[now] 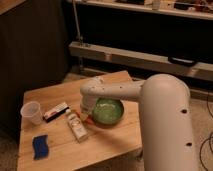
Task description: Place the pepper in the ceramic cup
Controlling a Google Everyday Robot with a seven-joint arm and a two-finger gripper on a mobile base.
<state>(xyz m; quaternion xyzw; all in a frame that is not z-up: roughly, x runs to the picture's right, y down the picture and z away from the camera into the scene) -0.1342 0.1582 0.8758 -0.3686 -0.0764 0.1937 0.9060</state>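
Gripper (86, 116) low over table (65, 152) btwn green bowl (108, 111) & white tube (76, 125), pepper (89, 119) at its tip, ceramic cup (31, 112) well apart; claw state, can't tell.

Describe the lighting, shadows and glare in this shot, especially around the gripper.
Camera view: dim, warm light; the wooden table is the brightest patch, the room behind nearly black. Same view: the gripper hangs low between the green bowl and the white tube, shaded by the arm. No harsh glare, only a soft sheen inside the bowl; the ceramic cup at the table's left edge is evenly lit.
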